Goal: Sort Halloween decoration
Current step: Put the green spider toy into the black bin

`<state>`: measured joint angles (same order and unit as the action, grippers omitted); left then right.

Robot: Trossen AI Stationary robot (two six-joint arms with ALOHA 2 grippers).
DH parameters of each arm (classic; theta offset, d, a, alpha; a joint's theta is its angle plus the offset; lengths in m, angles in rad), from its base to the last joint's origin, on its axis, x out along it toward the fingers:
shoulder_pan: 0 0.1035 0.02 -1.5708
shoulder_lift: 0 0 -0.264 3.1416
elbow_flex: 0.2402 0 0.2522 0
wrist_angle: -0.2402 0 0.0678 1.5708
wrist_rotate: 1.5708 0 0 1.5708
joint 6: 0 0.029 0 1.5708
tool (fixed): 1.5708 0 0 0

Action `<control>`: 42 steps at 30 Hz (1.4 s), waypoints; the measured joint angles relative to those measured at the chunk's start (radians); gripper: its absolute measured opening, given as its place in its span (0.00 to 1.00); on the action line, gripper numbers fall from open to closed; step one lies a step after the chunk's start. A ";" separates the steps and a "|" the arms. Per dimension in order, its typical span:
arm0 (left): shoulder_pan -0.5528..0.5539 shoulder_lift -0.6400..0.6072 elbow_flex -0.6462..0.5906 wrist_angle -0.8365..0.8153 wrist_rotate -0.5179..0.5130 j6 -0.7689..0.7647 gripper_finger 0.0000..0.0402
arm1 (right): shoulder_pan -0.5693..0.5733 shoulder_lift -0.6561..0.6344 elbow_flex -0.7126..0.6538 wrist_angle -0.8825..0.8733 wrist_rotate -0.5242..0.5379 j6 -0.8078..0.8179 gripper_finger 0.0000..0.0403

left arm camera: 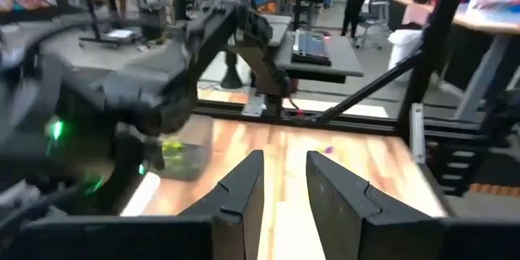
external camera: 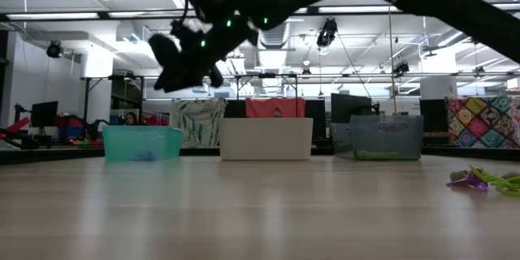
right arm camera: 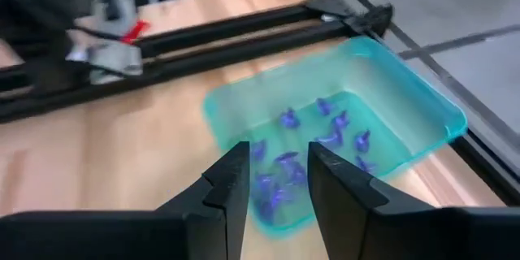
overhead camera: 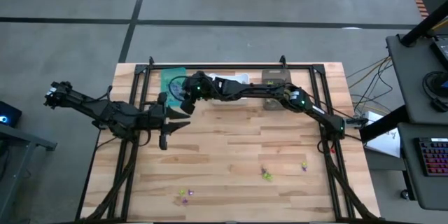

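The Halloween decoration shows as tiny purple and lime-green trinkets (overhead camera: 264, 175) lying loose on the near part of the wooden table, with more (overhead camera: 185, 194) near the front edge. Several purple trinkets (right arm camera: 284, 171) lie in the teal bin (right arm camera: 406, 106). My right gripper (right arm camera: 276, 175) hangs open above this bin's near end, with nothing between its fingers. In the low view it (external camera: 175, 61) is well above the bin (external camera: 142, 142). My left gripper (left arm camera: 284, 183) stands open and level over the table's left part (overhead camera: 182, 119), holding nothing.
A white bin (overhead camera: 234, 78) and a dark bin (overhead camera: 276, 80) holding lime-green pieces (external camera: 378, 154) stand beside the teal one along the far edge. A black frame (overhead camera: 231, 66) rims the table. My right arm (overhead camera: 280, 94) stretches across the far half.
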<state>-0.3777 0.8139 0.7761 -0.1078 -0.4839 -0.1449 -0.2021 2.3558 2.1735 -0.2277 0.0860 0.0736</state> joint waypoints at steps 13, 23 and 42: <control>-0.151 0.012 0.000 0.096 0.067 -0.069 0.19 | 0.148 -0.260 -0.272 -0.066 0.012 -0.059 0.21; -0.218 0.100 0.000 0.149 0.065 -0.130 0.19 | 0.324 -0.504 -0.653 0.037 0.169 -0.007 0.17; -0.258 0.408 0.006 0.009 0.200 -0.345 0.19 | 0.634 -0.785 -1.007 0.033 0.204 0.023 0.16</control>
<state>-0.6358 1.2223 0.7818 -0.0986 -0.2841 -0.4900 0.4316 1.5711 1.1660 -0.1944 0.2897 0.0971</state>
